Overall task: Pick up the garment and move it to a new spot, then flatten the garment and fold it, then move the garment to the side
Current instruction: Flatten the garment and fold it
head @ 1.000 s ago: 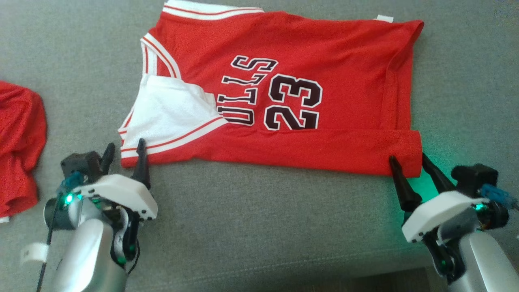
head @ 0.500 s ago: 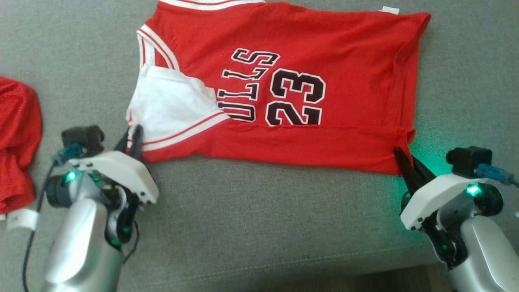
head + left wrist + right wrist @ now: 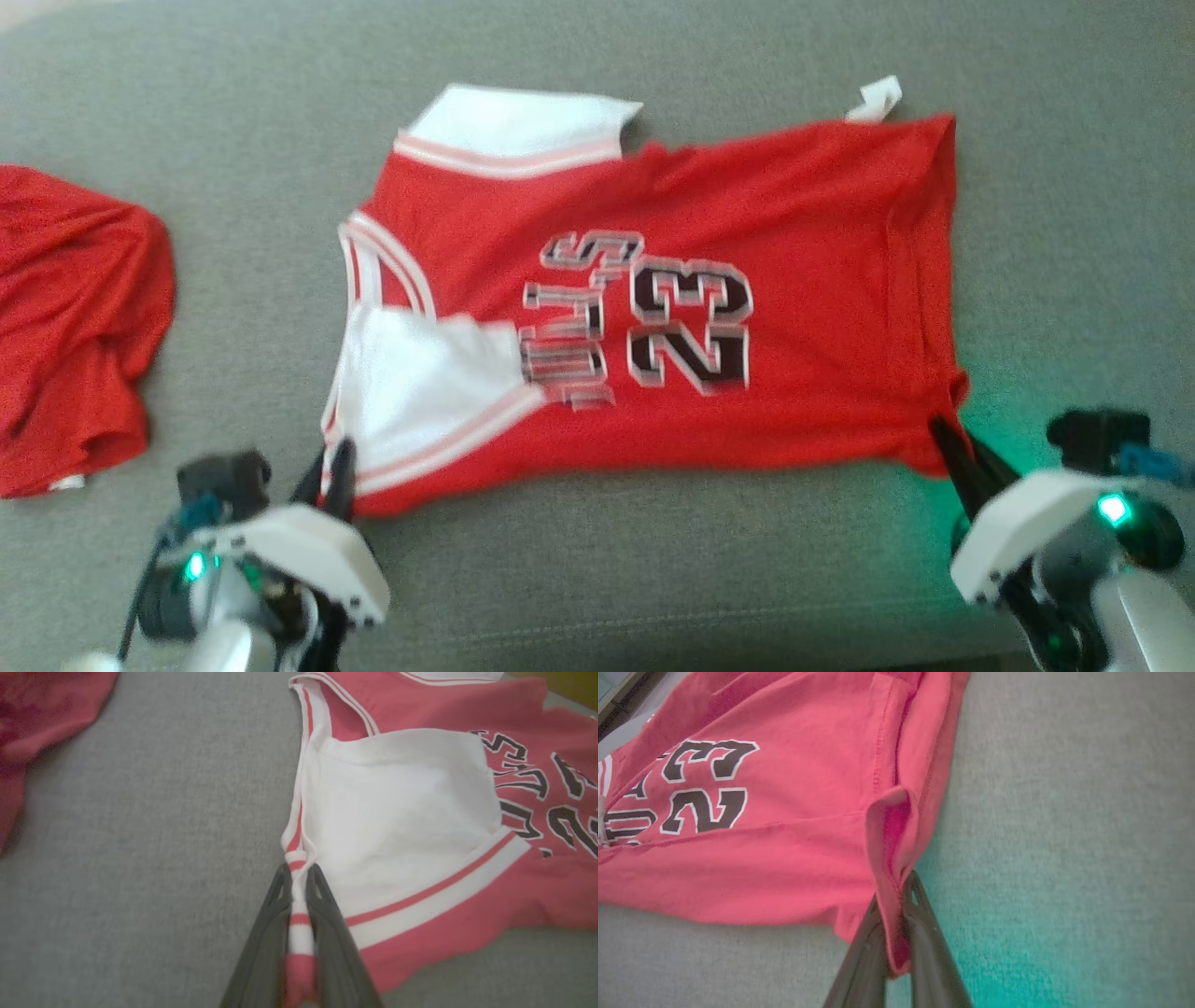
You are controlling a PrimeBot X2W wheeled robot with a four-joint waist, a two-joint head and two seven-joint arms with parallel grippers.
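head view: both grippers, left gripper (image 3: 327,467) and right gripper (image 3: 954,441), pinch jersey (image 3: 747,233) corners.

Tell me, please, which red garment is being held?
The spread jersey numbered 23, pinched at its near corners; the crumpled red garment at left lies free.

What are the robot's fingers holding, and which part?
The red jersey: the left fingers pinch its white-and-red striped edge, the right fingers pinch its hem corner.

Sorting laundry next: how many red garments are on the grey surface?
2. The jersey lies in the middle; a crumpled red garment lies to its left, cut off by the picture's edge. More may lie out of frame.
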